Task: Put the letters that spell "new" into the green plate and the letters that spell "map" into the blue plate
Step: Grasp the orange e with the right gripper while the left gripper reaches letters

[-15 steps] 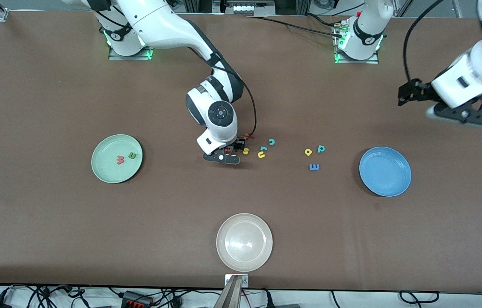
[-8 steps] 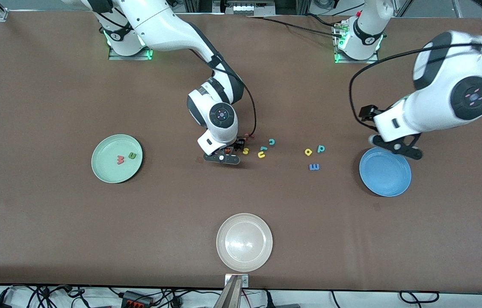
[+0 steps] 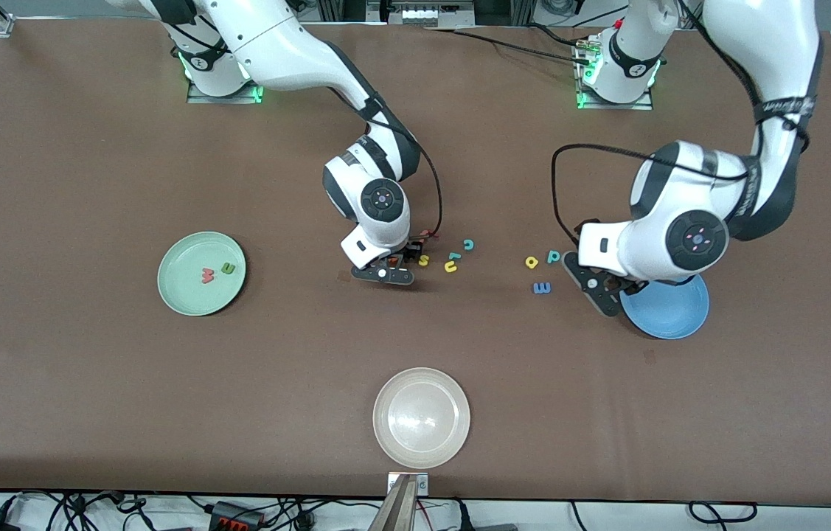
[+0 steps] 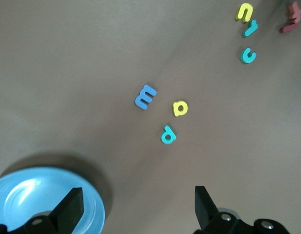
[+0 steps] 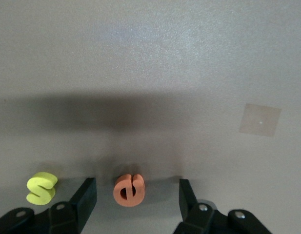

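The green plate (image 3: 186, 291) holds the salmon-red w (image 3: 207, 276) and the green n (image 3: 228, 268). My right gripper (image 5: 135, 197) is down at the table, open, its fingers on either side of the orange e (image 5: 129, 190) with a gap on both sides. My left gripper (image 4: 138, 209) is open and empty over the edge of the blue plate (image 3: 669, 310), one finger over its rim (image 4: 23, 195). The blue m (image 4: 145, 96), yellow a (image 4: 180, 107) and teal p (image 4: 168, 135) lie on the table between the two grippers, close to the left gripper (image 3: 603, 291).
A yellow s (image 3: 424, 259) lies right beside the right gripper (image 3: 386, 265). A yellow u (image 3: 450, 266), a small teal piece (image 3: 454, 256) and a teal c (image 3: 469, 244) follow toward the left arm's end. A cream-white plate (image 3: 421, 417) stands near the front camera's edge.
My left arm has swung in from its end of the table and come down at the blue plate's edge beside the m. My right gripper stayed over the e and narrowed a little.
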Tool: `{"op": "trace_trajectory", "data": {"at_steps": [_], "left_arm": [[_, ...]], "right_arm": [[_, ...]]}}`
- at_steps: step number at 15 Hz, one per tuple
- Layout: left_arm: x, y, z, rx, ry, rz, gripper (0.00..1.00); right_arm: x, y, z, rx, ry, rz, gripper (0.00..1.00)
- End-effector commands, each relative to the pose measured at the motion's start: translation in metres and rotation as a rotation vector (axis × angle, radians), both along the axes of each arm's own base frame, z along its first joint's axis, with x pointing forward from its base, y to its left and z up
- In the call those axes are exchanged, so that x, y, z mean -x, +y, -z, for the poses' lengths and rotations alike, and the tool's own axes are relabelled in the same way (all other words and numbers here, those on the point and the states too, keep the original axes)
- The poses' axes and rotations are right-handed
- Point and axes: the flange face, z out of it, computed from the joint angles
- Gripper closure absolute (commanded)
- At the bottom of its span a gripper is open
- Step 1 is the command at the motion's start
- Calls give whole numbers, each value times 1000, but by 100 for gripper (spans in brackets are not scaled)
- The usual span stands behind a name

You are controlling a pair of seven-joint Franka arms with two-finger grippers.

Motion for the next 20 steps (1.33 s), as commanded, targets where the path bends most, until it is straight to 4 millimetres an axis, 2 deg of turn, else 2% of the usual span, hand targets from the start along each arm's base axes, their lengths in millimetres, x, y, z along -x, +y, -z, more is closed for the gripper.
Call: {"op": "trace_trajectory", "data": {"at_steps": [1,3,5,6,7,14,16,19,20], "left_arm": [[9,5,18,-18,-14,-67,0],[21,2,42,-54,-18,-198,0],[37,-2,65,-80,-32,-291,0],[44,-2,75,-88,-43,-338,0],[52,-6,86,-98,-48,-370,0],[99,-7,149,-54,-155,-390,2],[105,-12,155,-49,-160,-380,15],[107,-20,159,-45,-166,-366,49],[105,-20,161,-38,-176,-368,56]], "right_arm": [[0,6,2,-22,7,9,29],[1,7,2,-43,25,29,36],[0,7,1,-47,26,24,46],[-1,6,1,-47,27,13,54],[-4,2,0,-48,27,13,56],[-8,-1,-2,-52,25,0,56],[-7,-1,-2,-53,26,1,56],[-7,-1,-2,-52,27,1,59],[-7,0,-3,-53,26,0,60]]}}
